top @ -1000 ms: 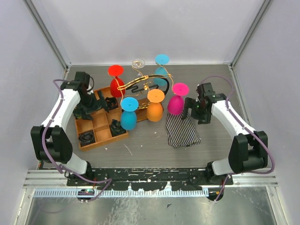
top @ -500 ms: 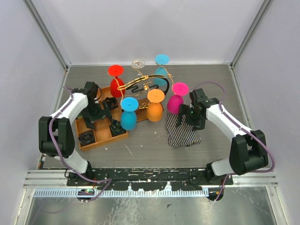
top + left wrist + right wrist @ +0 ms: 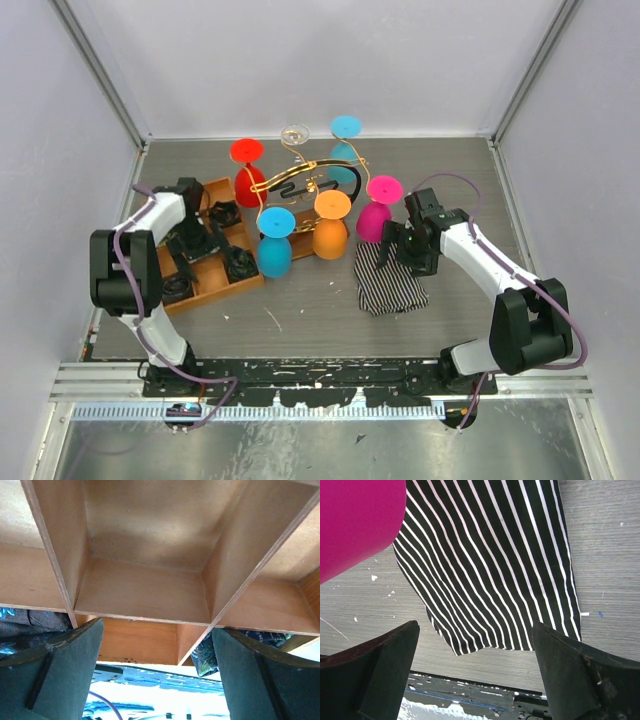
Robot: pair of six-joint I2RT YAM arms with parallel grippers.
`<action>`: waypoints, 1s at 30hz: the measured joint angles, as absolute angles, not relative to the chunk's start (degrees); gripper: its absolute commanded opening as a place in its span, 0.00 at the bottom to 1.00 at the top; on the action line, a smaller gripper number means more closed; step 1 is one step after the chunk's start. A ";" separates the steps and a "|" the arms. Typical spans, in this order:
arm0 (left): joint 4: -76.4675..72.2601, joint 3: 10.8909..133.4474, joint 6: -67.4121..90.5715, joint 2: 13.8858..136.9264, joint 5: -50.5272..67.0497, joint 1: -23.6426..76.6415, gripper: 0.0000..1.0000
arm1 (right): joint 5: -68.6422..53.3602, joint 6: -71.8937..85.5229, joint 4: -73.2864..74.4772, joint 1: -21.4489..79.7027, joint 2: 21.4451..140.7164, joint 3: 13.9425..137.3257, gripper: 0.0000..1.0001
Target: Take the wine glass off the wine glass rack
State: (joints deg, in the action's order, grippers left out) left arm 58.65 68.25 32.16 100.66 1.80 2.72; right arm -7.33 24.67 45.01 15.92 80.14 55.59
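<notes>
Seen from above, the gold wire wine glass rack with curled scroll ends and a black curved bar (image 3: 305, 182) carried several plastic wine glasses, each hanging foot uppermost. The magenta wine glass (image 3: 376, 218) hung at the rack's right end, an orange wine glass (image 3: 330, 232) and a light blue wine glass (image 3: 275, 250) on its near side, and a red wine glass (image 3: 249, 178) at its left end. My right gripper (image 3: 393, 245) was just right of the rack, close beside the magenta glass and above a black-and-white striped cloth (image 3: 388, 280) lying off the rack's near right. My left gripper (image 3: 198, 244) was left of the rack, down over the orange-brown wooden compartment tray (image 3: 215, 290).

Through my left wrist camera, my left gripper (image 3: 157, 672) had its jaws spread wide with nothing between them. One finger (image 3: 50, 675) sat at each side of a bare tray compartment (image 3: 142, 592). Dark objects I could not identify lay in the neighbouring compartments.

Through my right wrist camera, my right gripper (image 3: 475, 677) was likewise fully apart and gripping nothing. The magenta glass's bowl (image 3: 355, 520) filled the upper left corner, clear of my fingers (image 3: 370, 675). The striped cloth (image 3: 490, 565) lay spread on the grey table (image 3: 605, 530) below.
</notes>
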 measured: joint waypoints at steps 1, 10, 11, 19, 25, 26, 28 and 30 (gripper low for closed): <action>59.27 69.71 31.73 101.91 1.85 1.41 0.98 | -7.31 24.67 45.01 15.92 80.14 55.59 1.00; 59.88 82.37 29.26 109.73 -2.28 -11.51 1.00 | -6.20 24.62 45.12 15.92 80.12 55.61 1.00; 59.99 84.09 29.04 110.87 -2.61 -12.69 1.00 | -6.15 24.62 45.12 15.92 80.12 55.61 1.00; 58.63 85.86 27.86 111.92 -4.45 -14.22 0.98 | -4.75 24.60 45.93 15.92 80.12 55.83 1.00; 58.39 82.08 27.64 109.80 -4.43 -17.15 0.98 | -4.32 24.56 46.02 15.92 80.12 55.83 1.00; 58.59 81.49 27.64 109.30 -4.47 -18.31 0.98 | -4.25 24.53 46.09 15.92 80.12 55.83 1.00; 59.00 80.44 27.53 108.29 -4.99 -20.95 0.98 | -4.08 24.40 46.24 15.92 80.12 55.83 1.00; 59.42 79.83 27.42 107.15 -5.67 -23.38 0.99 | -3.99 24.36 46.37 15.92 80.12 55.83 1.00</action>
